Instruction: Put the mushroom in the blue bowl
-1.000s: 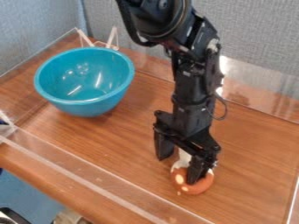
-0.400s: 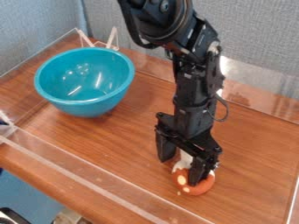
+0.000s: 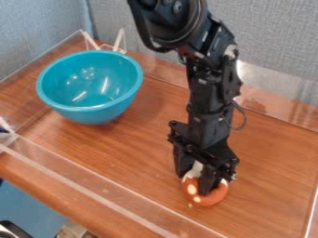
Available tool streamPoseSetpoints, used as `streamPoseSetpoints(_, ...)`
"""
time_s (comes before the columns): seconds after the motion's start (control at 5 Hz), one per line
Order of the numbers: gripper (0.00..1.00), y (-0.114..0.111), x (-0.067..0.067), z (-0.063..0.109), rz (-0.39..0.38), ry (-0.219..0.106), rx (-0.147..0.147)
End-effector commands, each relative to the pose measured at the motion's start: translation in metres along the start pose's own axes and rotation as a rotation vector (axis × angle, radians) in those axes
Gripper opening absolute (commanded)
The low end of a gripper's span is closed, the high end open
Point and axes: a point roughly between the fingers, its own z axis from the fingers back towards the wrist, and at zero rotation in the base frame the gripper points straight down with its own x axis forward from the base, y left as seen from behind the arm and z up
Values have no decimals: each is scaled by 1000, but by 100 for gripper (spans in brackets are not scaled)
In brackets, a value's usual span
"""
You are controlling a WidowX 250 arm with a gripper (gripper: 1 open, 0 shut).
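The mushroom [image 3: 206, 192] lies on the wooden table near the front right; I see its reddish-orange cap and a bit of cream stem. My gripper [image 3: 205, 181] points straight down over it, with a black finger on each side of the mushroom and the jaws narrowed close around it. Whether the fingers press on it, I cannot make out. The blue bowl [image 3: 87, 85], glossy teal and deep, stands at the back left, well apart from the gripper, with nothing inside.
A clear acrylic wall [image 3: 74, 186] runs along the table's front edge, with more clear panels at the back right [image 3: 280, 88]. Bare wooden tabletop [image 3: 125, 139] lies between bowl and gripper.
The gripper's fingers have drawn closer together around the mushroom. The arm itself has shifted slightly to the right, while the bowl has stayed in place.
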Motion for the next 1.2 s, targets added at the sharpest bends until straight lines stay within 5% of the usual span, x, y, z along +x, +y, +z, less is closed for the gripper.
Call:
streamPoseSetpoints(0.0, 0, 13, -2, -19, 26, 23, 4)
streamPoseSetpoints(1.0, 0, 30, -12, 1, 67, -9, -9)
